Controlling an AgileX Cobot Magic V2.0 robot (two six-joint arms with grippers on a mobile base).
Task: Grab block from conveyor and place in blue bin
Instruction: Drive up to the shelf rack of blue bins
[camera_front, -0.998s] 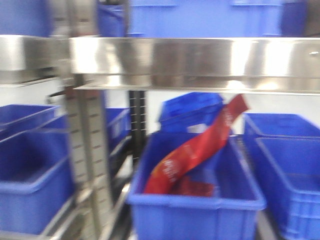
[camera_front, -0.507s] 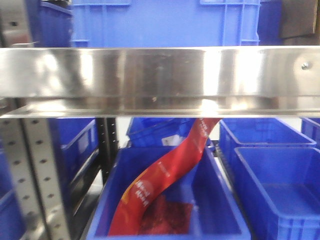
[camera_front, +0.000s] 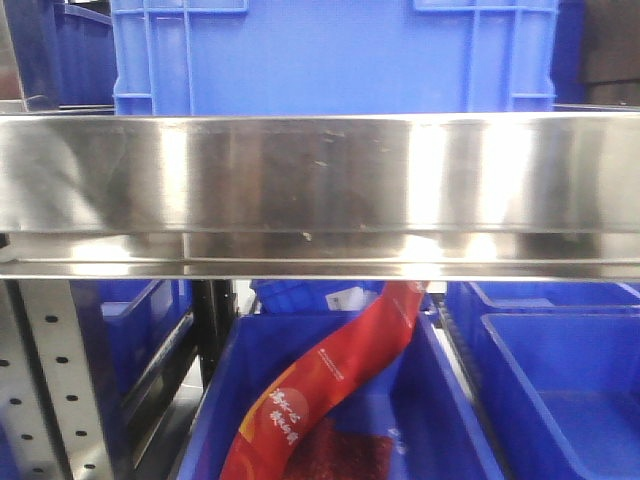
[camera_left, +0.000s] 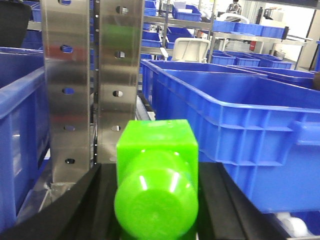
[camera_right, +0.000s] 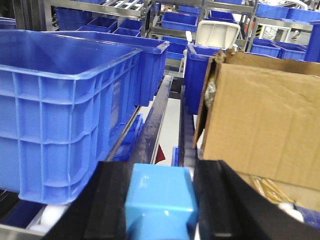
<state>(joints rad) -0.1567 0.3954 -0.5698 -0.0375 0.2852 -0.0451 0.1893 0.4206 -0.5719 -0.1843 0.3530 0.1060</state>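
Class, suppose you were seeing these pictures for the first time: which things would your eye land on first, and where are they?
A glossy bright green plastic block sits at the lower centre of the left wrist view, gripped in the left gripper. A light blue plastic block sits likewise in the right gripper. In the front view a long red printed strip droops into a blue plastic bin under a shiny steel shelf rail.

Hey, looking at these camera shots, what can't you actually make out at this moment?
- The conveyor shows in no view.
- Front view: the steel shelf rail hides the top of the red packet.
- Left wrist view: the green block is in the foreground and hides whatever lies behind it.
- Right wrist view: the light blue block is cut off by the bottom edge, and the cardboard box hides its own contents.
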